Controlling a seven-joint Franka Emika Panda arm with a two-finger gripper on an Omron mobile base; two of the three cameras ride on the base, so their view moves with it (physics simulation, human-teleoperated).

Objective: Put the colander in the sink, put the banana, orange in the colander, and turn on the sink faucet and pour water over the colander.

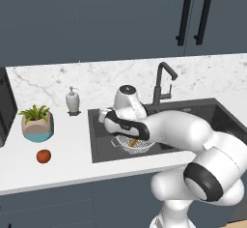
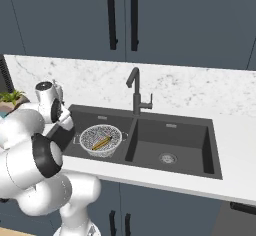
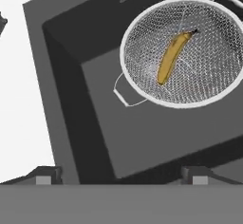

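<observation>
The banana (image 3: 171,57) lies inside the colander (image 3: 142,83) in the sink (image 3: 66,71). The gripper (image 3: 121,174) hangs above, fingers wide apart, holding nothing. The orange (image 1: 43,156) sits on the counter (image 1: 67,159).

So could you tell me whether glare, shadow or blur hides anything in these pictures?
Hand view: sharp, even light, no glare; the banana reads clearly through the colander mesh. Right base view: the sink is dark but its drain is visible. Left base view: the arm, not shadow, covers most of the colander; the orange is soft but plain.

White arm bent forward and low, end effector (image 3: 121,175) spread wide (empty)
</observation>
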